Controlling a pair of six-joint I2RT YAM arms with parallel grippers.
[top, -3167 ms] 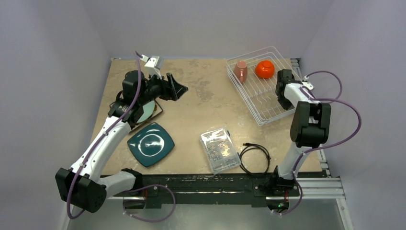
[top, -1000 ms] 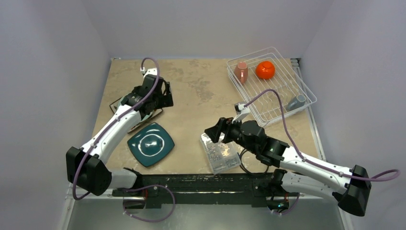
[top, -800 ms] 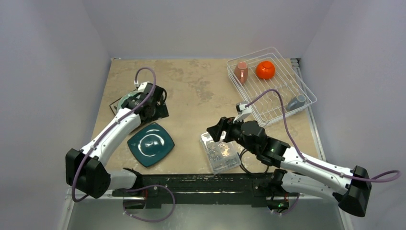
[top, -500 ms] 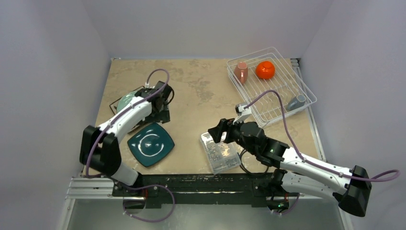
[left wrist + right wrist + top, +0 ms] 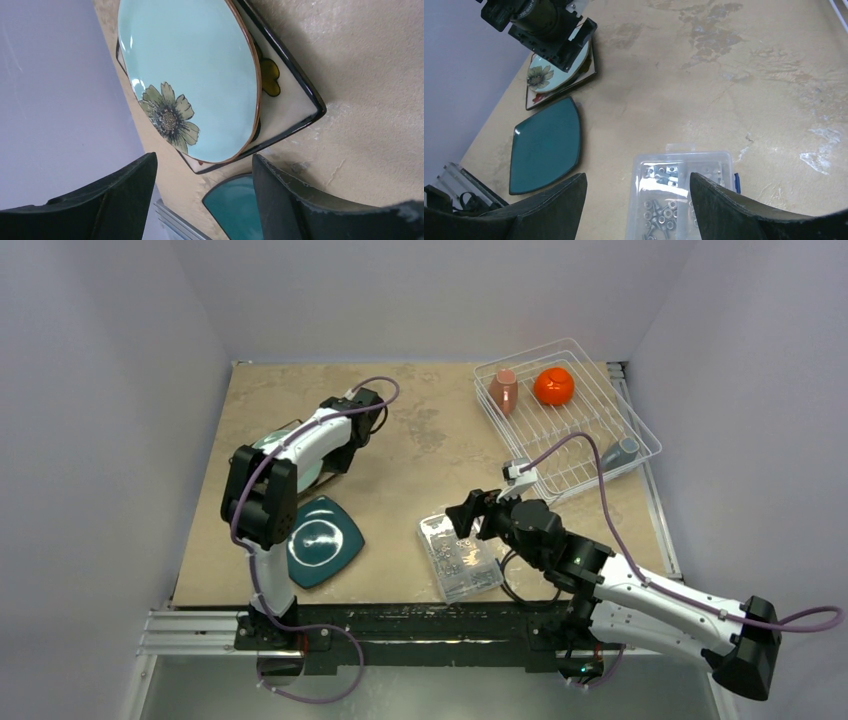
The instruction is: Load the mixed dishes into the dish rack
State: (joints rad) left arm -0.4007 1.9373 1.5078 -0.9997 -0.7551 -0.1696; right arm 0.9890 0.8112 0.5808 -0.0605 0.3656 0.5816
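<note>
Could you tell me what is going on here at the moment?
Two robot arms are loading dishes into the rack. The cup, bowl and mug are already in it. Three plates are left on the table: the green plate lies on the white plate, the teal plate beside them. The left gripper hangs open by that stack, holding nothing. The right gripper, open and empty too, hovers above the clear box.

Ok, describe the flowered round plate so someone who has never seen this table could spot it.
Go to the tan table, left side by the wall. A black-rimmed white square plate lies next to a dark teal square plate. On top of the white one rests the pale green round plate, the only round one, brown-edged with a single daisy-like flower.
</note>
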